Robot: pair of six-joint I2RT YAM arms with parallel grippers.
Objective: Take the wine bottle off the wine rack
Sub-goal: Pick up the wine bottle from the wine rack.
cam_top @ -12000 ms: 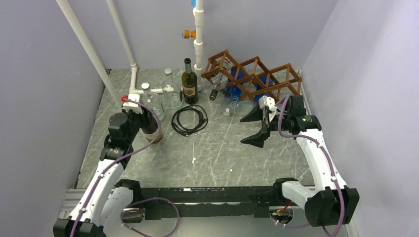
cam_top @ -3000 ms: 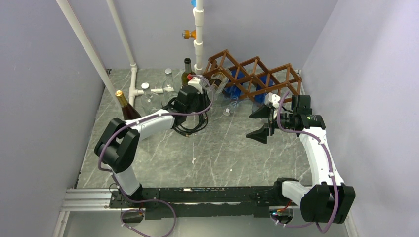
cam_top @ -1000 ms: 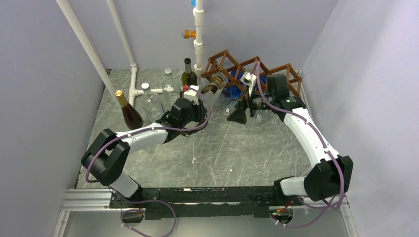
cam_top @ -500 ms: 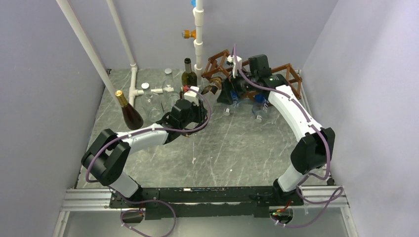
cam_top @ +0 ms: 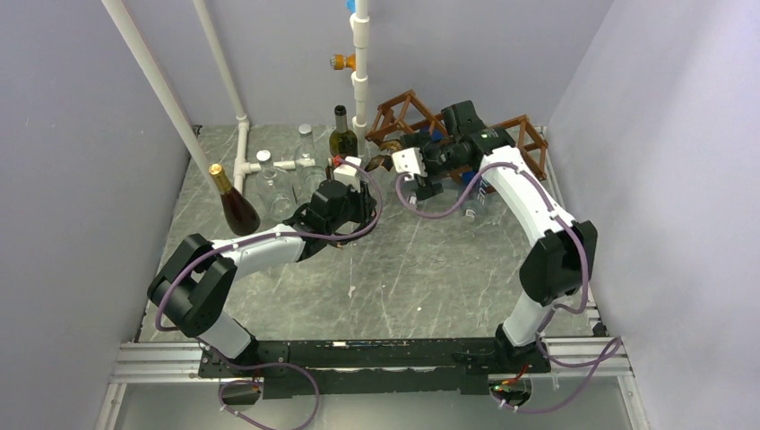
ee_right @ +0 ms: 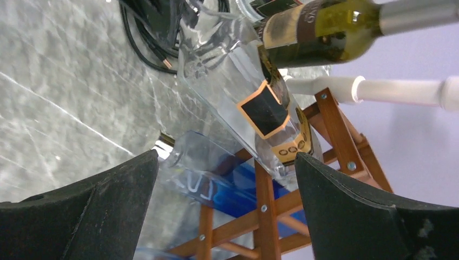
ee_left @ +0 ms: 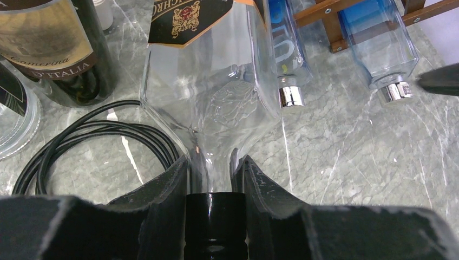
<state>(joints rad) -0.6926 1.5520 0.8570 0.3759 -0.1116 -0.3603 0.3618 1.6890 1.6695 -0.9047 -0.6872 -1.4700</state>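
A clear wine bottle (ee_left: pixel 211 81) with a black-and-orange label (ee_right: pixel 264 111) lies slanted in the left end of the brown wooden wine rack (cam_top: pixel 522 134), neck pointing out toward the table. My left gripper (ee_left: pixel 211 168) is shut on its neck, just past the black cap (ee_left: pixel 215 222). From above, the left gripper (cam_top: pixel 361 175) sits just left of the rack. My right gripper (cam_top: pixel 430 175) hangs open over the rack's left half with nothing between its fingers. In the right wrist view that gripper (ee_right: pixel 227 206) frames the rack's slats (ee_right: pixel 265 206) and the bottle's base.
Two blue-tinted bottles (ee_left: pixel 379 43) (ee_left: pixel 284 49) lie in lower rack cells. A dark upright wine bottle (cam_top: pixel 341 139), glass jars (cam_top: pixel 305 161) and a coiled black cable (ee_left: pixel 81 135) crowd the left gripper's left. A brown gold-capped bottle (cam_top: pixel 235 204) stands farther left. White pipes (cam_top: pixel 358 72) rise behind.
The right arm has reached back over the rack and its wrist has turned, gripper still open. The left arm has moved right toward the rack and is shut on the bottle neck.
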